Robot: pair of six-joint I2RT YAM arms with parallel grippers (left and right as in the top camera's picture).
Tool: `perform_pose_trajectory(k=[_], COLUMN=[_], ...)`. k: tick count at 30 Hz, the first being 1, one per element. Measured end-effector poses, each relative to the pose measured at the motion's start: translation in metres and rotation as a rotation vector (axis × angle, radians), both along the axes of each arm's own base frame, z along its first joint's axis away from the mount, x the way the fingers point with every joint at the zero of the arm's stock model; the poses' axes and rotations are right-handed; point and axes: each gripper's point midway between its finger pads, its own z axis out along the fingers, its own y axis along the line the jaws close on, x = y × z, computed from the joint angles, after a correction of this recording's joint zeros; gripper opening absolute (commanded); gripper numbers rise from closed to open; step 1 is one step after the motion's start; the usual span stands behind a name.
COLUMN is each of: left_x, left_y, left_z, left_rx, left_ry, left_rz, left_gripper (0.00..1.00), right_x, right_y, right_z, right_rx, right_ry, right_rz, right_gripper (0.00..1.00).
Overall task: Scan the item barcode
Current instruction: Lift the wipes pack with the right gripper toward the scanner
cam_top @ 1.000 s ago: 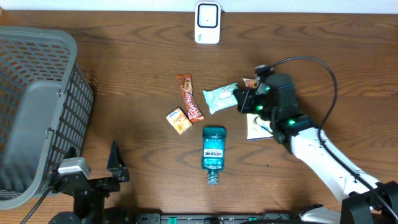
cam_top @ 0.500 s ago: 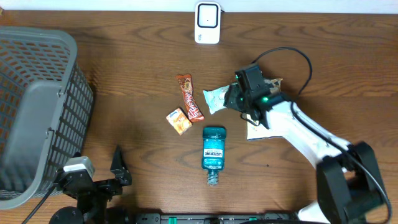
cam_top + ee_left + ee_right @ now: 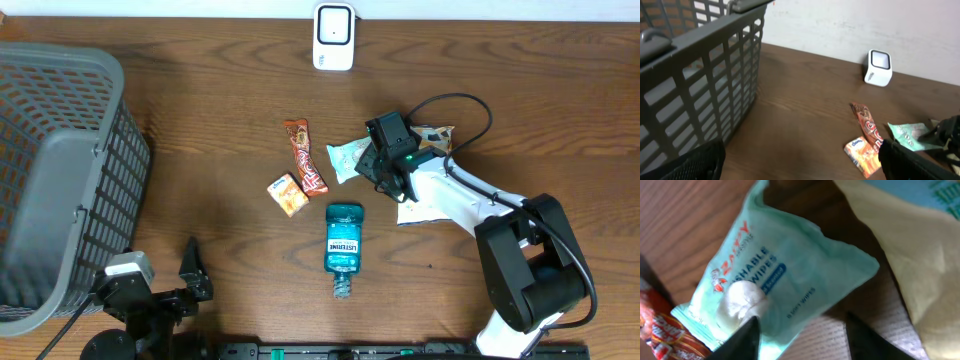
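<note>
Hovered low over wipes pack [image 3: 785,275] on tabletop [image 3: 200,100] with right claw [image 3: 802,330] parted, gripping nothing; held left claw [image 3: 800,157] wide open.

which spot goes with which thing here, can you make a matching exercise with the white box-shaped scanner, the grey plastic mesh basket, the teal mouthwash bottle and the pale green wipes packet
Things
1. white box-shaped scanner
2. grey plastic mesh basket
3. teal mouthwash bottle
4. pale green wipes packet

Places
a. just in front of the right gripper
b. at the far edge of the table
c. at the table's left end
d. lying flat mid-table, cap toward the near edge

Pairs: 1-b, 2-c, 3-d, 4-a
</note>
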Motion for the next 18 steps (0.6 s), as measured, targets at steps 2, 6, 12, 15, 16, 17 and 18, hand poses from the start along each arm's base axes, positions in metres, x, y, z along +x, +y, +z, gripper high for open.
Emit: perform_pose_trajectory(k=[2, 6, 12, 15, 16, 17, 18], left_x=[0.000, -0.001, -0.002, -0.002, -0.002, -0.002, -0.002], left_y=[0.000, 0.000, 0.000, 0.000, 0.000, 0.000, 0.000], left_z=[-0.002, -0.005, -0.006, -0.006, -0.006, -0.006, -0.006], left_rx=[-0.001, -0.004, -0.005, -0.005, -0.005, -0.005, -0.005], left_ry=[0.007, 0.022, 0.025, 0.025, 0.025, 0.025, 0.026], left_rz=[0.000, 0.000, 0.000, 0.000, 0.000, 0.000, 0.000], left_gripper=[0.98, 0.98, 0.98, 0.98, 0.98, 0.98, 0.98], right_x=[-0.001, -0.006, 0.034, 0.053, 0.056, 0.059, 0.063], right_y=[0.005, 0.023, 0.054, 0.061, 0.062, 0.063, 0.065], right_z=[0.001, 0.008, 0.074, 0.098, 0.100, 0.099, 0.096], right_rx=[0.021, 0.103, 0.205, 0.213, 0.212, 0.210, 0.207], right_ry=[0.004, 0.028, -0.222, -0.340, -0.358, -0.375, -0.388], right_rz=[0.023, 0.098, 0.214, 0.245, 0.251, 0.256, 0.261], right_gripper=[0.13, 0.01, 0.01, 0.01, 0.01, 0.01, 0.01])
